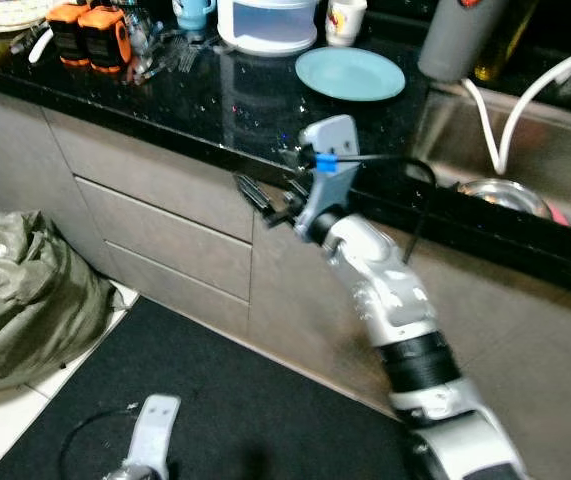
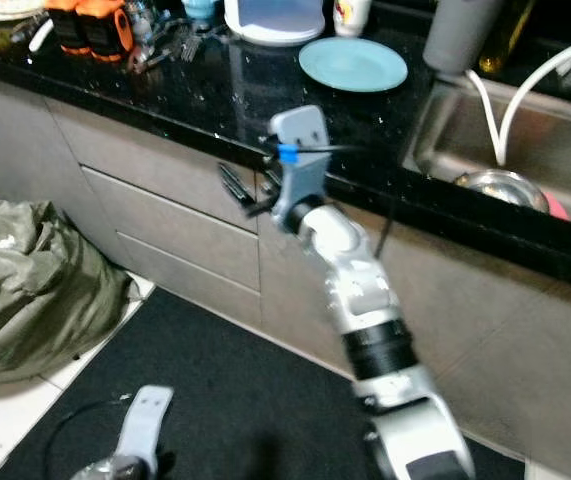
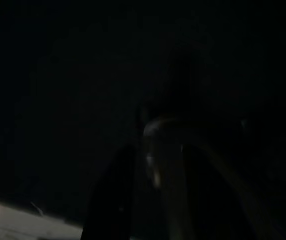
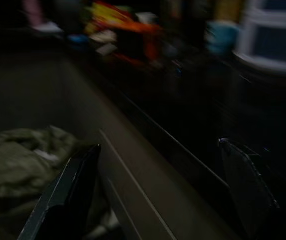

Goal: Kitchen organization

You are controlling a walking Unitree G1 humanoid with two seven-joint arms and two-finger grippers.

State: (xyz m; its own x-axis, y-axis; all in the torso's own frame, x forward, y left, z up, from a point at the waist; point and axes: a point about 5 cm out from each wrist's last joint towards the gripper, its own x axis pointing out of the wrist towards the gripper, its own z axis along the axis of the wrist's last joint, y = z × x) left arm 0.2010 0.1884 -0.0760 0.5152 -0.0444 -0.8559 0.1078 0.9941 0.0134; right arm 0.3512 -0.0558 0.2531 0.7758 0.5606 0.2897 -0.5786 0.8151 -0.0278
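Against the black counter (image 1: 165,95) edge, right hand (image 1: 261,198) hangs with fingers spread, empty. One blue plate (image 1: 350,74), two orange items (image 1: 89,34) noted. Left hand (image 1: 140,455) low, state undeterminable.

Head views: look forward and down at the black counter (image 1: 195,100), the grey drawers (image 1: 165,235) and the dark mat (image 1: 235,400) (both eyes see nearly the same).
Right wrist view: close to the counter edge, looking along it past its own fingers (image 4: 65,200).
Left wrist view: very dark, low down.
Shared: counter, drawers, green bag (image 4: 17,155).
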